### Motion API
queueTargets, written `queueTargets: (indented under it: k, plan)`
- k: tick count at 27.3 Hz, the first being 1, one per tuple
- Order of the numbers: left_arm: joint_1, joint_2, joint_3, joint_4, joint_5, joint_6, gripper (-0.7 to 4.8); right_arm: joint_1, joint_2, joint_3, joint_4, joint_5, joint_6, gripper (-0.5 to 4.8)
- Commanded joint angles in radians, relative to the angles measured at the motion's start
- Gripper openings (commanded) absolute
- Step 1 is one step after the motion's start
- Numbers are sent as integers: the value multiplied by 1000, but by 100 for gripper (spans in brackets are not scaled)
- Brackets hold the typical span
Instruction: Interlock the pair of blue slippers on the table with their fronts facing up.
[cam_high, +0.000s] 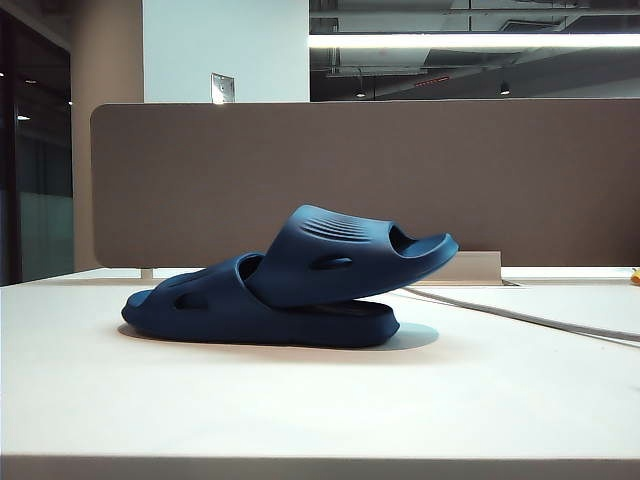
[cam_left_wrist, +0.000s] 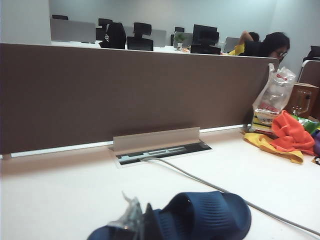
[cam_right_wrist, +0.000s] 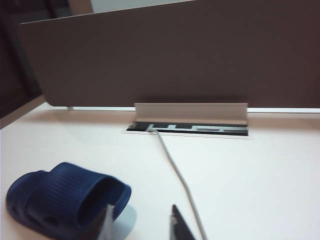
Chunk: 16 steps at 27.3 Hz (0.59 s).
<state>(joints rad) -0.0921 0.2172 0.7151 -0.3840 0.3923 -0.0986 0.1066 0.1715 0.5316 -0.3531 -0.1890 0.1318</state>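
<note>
Left wrist view alone shows orange cloth (cam_left_wrist: 290, 135) beyond slippers (cam_left_wrist: 200, 217).

The exterior camera sits low at counter (cam_high: 300, 410) level, facing the divider (cam_high: 200, 180). Both wrist cameras look across the counter too, sharing the slippers (cam_high: 290, 285) and the divider.

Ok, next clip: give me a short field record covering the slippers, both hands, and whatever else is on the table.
slippers: pair of blue slippers interlocked, one lying flat on the table, the other tucked through its strap and tilted up
left hand: left hand shut, empty, tips just in front of the slippers in its wrist view
right hand: right hand jaws apart, empty, beside the slippers
in exterior view: neither arm visible
other items: grey cable running across the table; divider panel behind
</note>
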Motion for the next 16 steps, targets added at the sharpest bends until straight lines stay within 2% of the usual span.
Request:
queueTargets:
  k: [1, 5, 10, 16]
  plan:
    - [-2, -35, -16, -4, 1, -14, -5, 2, -54, -19, -4, -15, 10, 138]
    - [-2, -45, -59, -3, 8, -14, -5, 2, -101, -60, -4, -16, 27, 134]
    - [-2, -45, -148, 9, 12, -32, -5, 2, -101, -116, -7, -77, 56, 135]
    - [-2, -44, -214, 53, 11, -41, -5, 1, -101, -143, 29, -75, 78, 135]
